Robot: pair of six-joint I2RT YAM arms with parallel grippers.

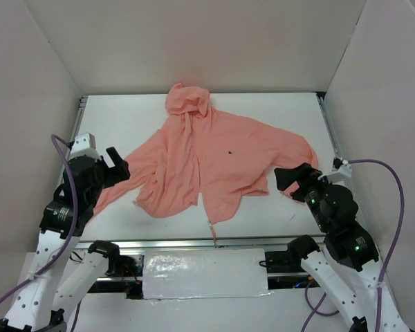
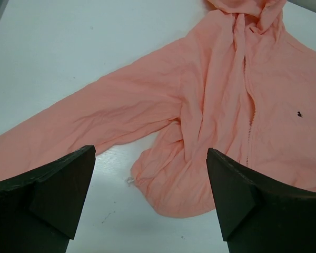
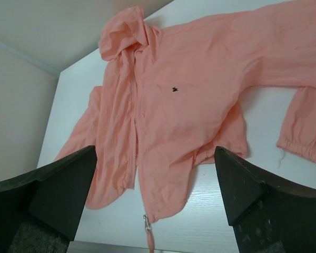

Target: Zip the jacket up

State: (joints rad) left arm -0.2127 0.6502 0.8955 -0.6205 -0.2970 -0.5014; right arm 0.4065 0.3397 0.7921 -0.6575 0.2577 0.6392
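The jacket (image 1: 228, 155) zipper (image 1: 200, 173) runs 6 to 12 o'clock, pull (image 1: 211, 227) at 8 o'clock from the nearer right pincer (image 1: 282, 183); it and the left pincer (image 1: 121, 162) gape empty.

We are looking at a jacket (image 1: 214, 159) that is showing one plain salmon pink from hood to cuffs, with a tiny dark chest mark (image 1: 229, 152). Its zipper (image 3: 135, 132) is running a paler pink, ending in a pink pull (image 3: 149, 240). The counter (image 1: 138, 117) is showing white. The left fingers (image 2: 58, 184) and right fingers (image 3: 253, 205) are appearing matte black, and the cables (image 1: 366, 162) are showing purple.
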